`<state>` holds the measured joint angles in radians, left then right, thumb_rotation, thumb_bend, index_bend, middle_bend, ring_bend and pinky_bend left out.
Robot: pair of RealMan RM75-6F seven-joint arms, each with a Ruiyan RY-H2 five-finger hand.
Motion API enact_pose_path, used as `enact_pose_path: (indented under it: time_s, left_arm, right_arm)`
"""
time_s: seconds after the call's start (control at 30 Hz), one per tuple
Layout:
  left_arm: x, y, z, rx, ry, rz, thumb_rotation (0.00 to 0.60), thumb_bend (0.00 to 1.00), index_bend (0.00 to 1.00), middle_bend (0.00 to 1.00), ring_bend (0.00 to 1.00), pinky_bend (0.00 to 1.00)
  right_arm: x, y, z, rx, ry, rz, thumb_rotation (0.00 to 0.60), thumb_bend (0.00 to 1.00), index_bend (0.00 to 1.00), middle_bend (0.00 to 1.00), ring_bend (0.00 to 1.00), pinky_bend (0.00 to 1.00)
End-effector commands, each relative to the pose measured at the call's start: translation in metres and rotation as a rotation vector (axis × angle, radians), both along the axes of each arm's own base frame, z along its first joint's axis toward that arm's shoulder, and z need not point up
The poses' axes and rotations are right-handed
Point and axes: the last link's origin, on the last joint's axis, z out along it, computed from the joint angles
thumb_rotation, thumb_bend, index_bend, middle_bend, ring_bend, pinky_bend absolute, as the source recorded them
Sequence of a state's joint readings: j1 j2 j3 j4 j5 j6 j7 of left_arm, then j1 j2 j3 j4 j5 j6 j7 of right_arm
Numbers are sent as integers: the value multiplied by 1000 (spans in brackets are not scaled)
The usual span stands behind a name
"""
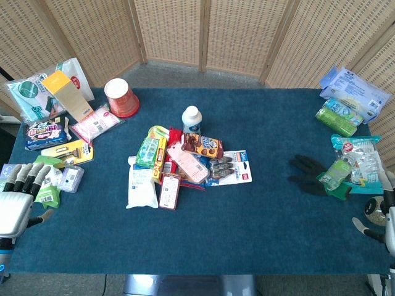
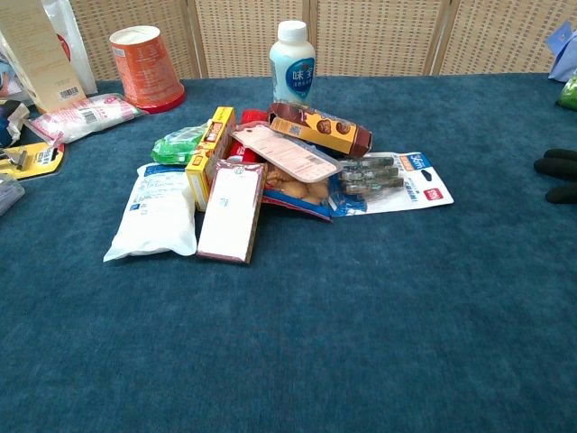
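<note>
Blue felt covers the bench (image 1: 247,246), which keeps the packets from sliding. My left hand (image 1: 21,191) sits at the near left edge, fingers apart and holding nothing, its dark fingertips just at a small green packet (image 1: 48,192) and a clear blister pack (image 1: 71,179); those are the nearest things to it, lying flat beside a yellow razor card (image 1: 74,151). My right hand (image 1: 376,231) shows only as a sliver at the right edge of the head view, so I cannot tell how its fingers stand; it is near a green-and-black glove (image 1: 311,176) and a clear bottle pack (image 1: 355,163).

Well apart from both hands, a heap lies mid-bench: a white pouch (image 2: 153,212), a pink-edged card box (image 2: 230,212) leaning on it, a brown biscuit box (image 2: 320,129) propped on top, and a white bottle (image 2: 293,63) upright behind. I judge they overlap because they were dropped loosely together.
</note>
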<state>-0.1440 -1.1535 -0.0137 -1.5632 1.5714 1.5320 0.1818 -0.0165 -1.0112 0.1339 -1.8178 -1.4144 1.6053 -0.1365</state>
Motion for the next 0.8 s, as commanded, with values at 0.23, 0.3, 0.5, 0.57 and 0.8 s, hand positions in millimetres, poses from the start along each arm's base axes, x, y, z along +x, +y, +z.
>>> enact_pose_path:
  time_s: [0.23, 0.3, 0.5, 0.57, 0.8]
  left_arm:
    - [4, 11, -4, -5, -14, -15, 600, 0, 80, 0, 0, 0]
    - [8, 21, -10, -26, -15, -22, 600, 0, 85, 0, 0, 0]
    - [32, 79, -44, -121, -37, -25, 600, 0, 99, 0, 0, 0]
    - [40, 98, -56, -148, -34, -25, 600, 0, 93, 0, 0, 0]
    - [81, 153, -106, -202, -32, -37, 600, 0, 100, 0, 0, 0]
  right_arm:
    - [2, 1, 1, 4, -11, 8, 600, 0, 0, 0, 0, 0]
    - [3, 1, 1, 3, -14, 12, 600, 0, 0, 0, 0, 0]
    - [5, 2, 0, 14, -23, 18, 600, 0, 0, 0, 0, 0]
    - [5, 2, 0, 19, -24, 19, 600, 0, 0, 0, 0, 0]
    - [6, 3, 1, 22, -38, 26, 600, 0, 0, 0, 0, 0]
